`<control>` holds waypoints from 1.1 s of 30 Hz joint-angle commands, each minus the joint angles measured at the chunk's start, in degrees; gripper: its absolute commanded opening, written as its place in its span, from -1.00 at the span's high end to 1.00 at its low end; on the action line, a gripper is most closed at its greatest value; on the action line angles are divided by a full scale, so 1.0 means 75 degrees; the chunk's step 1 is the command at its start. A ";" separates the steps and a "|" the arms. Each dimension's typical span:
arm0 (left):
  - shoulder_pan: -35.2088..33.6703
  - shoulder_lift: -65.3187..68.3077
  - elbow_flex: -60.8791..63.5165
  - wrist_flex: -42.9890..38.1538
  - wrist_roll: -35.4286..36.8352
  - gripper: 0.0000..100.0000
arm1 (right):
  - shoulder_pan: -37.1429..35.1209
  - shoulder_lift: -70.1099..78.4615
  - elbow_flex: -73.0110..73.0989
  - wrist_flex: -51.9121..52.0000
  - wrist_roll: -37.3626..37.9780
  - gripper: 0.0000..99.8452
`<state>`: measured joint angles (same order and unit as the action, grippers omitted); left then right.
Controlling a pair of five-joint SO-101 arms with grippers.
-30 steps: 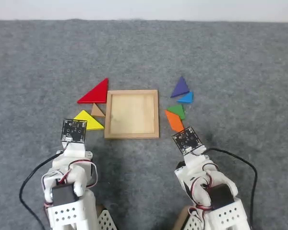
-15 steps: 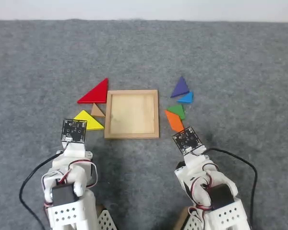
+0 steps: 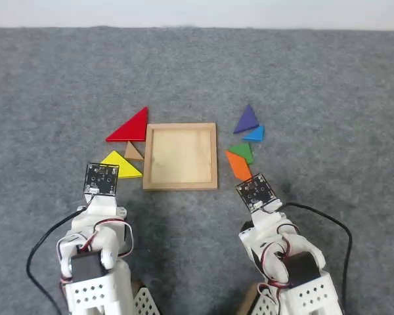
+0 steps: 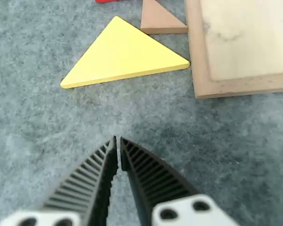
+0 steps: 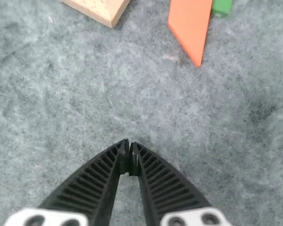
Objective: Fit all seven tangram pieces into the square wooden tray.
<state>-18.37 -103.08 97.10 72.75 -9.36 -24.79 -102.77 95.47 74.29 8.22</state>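
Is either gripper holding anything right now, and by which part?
Nothing is held: the left gripper and the right gripper are both shut and empty.

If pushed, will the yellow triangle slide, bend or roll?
The yellow triangle looks rigid and flat, so it probably won't bend or roll. On the fuzzy grey mat it may drag; its thin edges seem hard to grip.

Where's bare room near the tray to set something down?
Free: carpet beyond the tray, and between left gripper and right gripper. Crowded: tray's left, red triangle, tan triangle, yellow triangle; its right, purple triangle through orange piece.
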 commanded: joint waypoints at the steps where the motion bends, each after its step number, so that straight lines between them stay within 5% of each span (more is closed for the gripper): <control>1: -0.0012 -0.0188 -0.0088 -0.0023 0.0070 0.97 | -0.0111 -0.0135 0.0129 0.0064 -0.0070 0.98; 6: -0.0270 -0.0188 -0.0088 -0.0023 -0.0152 0.97 | -0.0111 -0.0135 0.0129 0.0064 -0.0070 0.98; 12: -0.1266 -0.0188 -0.0393 -0.0281 -0.3270 0.97 | -0.0111 -0.0135 0.0129 0.0064 -0.0070 0.98; 17: -0.1301 -0.0188 -0.1834 0.0164 -0.1688 0.97 | -0.0111 -0.0135 0.0129 0.0064 -0.0070 0.98; 22: -0.1301 0.0316 -0.3229 0.0270 -0.1641 0.80 | -0.0100 -0.0135 0.0129 0.0064 -0.0070 0.98; 28: -0.1125 0.4255 -0.5527 0.0410 -0.1618 0.75 | -0.0100 -0.0135 0.0129 0.0064 -0.0070 0.98; 33: -0.0047 0.8662 -0.7883 0.1559 -0.2356 0.68 | -0.0100 -0.0135 0.0129 0.0064 -0.0070 0.98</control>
<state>-23.21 -59.56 49.71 80.13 -24.66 -24.79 -102.77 95.47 74.29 8.22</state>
